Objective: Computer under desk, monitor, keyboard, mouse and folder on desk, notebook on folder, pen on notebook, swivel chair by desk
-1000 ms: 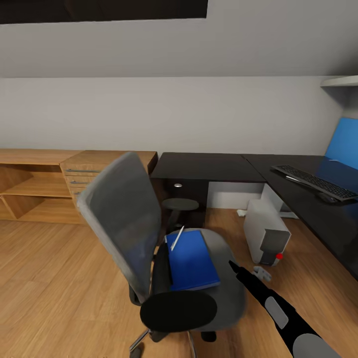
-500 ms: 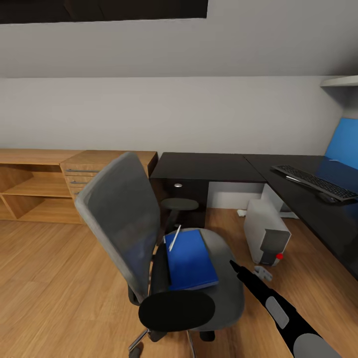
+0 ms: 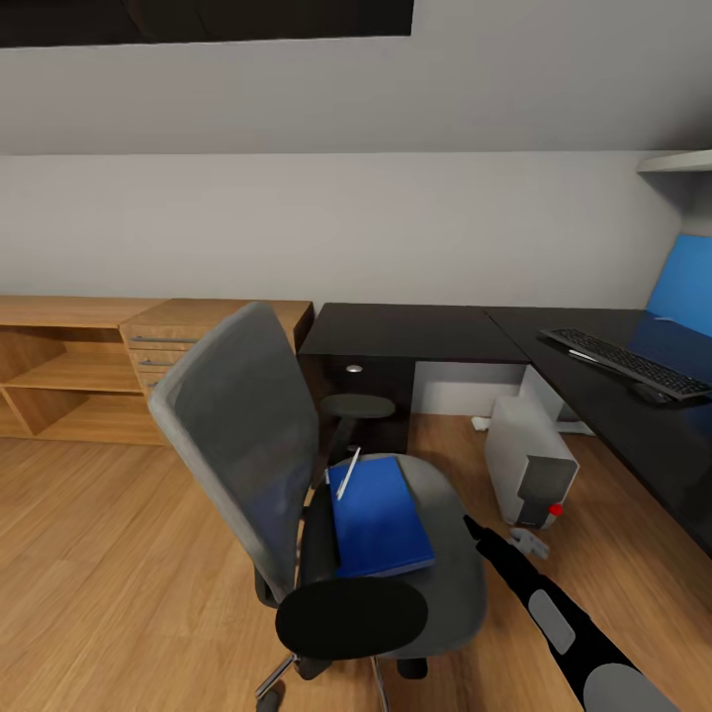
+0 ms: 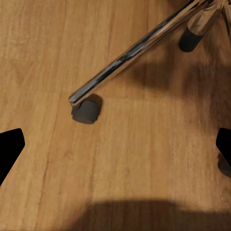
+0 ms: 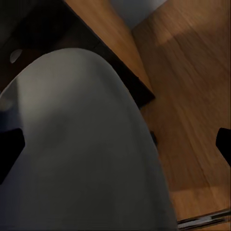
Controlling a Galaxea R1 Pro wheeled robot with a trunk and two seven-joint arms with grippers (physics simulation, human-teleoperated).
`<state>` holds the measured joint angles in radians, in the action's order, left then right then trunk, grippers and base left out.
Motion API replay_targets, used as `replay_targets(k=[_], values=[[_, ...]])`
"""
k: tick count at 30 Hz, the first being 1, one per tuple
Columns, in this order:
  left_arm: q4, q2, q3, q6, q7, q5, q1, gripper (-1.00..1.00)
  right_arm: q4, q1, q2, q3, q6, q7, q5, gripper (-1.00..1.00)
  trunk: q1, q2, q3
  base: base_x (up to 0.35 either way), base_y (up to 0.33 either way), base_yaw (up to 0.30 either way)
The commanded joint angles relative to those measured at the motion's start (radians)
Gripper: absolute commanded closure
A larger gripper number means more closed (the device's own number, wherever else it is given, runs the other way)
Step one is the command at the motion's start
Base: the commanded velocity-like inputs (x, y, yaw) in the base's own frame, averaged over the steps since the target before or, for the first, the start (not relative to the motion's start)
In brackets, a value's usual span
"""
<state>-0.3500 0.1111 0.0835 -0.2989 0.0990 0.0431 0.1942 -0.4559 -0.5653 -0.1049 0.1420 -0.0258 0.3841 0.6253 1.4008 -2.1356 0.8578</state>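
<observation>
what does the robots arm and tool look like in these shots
In the head view the right arm is a slim black limb with a light-grey oval panel partway along it and a rounded grey section near the frame's corner, tapering to a dark narrow tip. In both wrist views the tool fingers appear as plain matte-black shapes at the picture edges. No cables or markings are visible.

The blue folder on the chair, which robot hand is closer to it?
The right. The right gripper hangs just beside the seat's edge, close to the folder. The left gripper points down at the floor by the swivel chair's chrome leg and a castor.
</observation>
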Motion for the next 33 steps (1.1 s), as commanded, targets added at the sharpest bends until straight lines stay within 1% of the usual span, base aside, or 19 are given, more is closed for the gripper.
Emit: replay_targets(k=[1, 6, 14, 18, 33], values=[[0.001, -0.001, 0.009, -0.003, 0.008, 0.004, 0.001, -1.00, 0.002, -0.001, 0.000, 0.001, -0.004, 0.000, 0.008, -1.00, 0.000, 0.000, 0.001, 0.000, 0.000, 0.000], [0.001, -0.001, 0.009, -0.003, 0.008, 0.004, 0.001, -1.00, 0.003, -0.001, 0.001, 0.000, -0.012, -0.021, 0.009, -1.00, 0.000, 0.000, 0.001, 0.000, 0.000, 0.000], [0.001, -0.001, 0.009, -0.003, 0.008, 0.004, 0.001, -1.00, 0.012, -0.001, 0.003, -0.002, -0.015, -0.028, 0.010, -1.00, 0.000, 0.000, 0.001, 0.000, 0.000, 0.000], [0.001, -0.001, 0.009, -0.003, 0.008, 0.004, 0.001, -1.00, 0.023, -0.001, 0.014, -0.002, -0.016, -0.029, 0.010, -1.00, 0.000, 0.000, 0.001, 0.000, 0.000, 0.000], [0.000, -0.001, 0.009, -0.003, 0.008, 0.004, 0.001, -1.00, 0.032, -0.001, 0.040, -0.001, -0.019, -0.030, 0.008, -1.00, 0.000, 0.000, 0.001, 0.000, 0.000, 0.000]])
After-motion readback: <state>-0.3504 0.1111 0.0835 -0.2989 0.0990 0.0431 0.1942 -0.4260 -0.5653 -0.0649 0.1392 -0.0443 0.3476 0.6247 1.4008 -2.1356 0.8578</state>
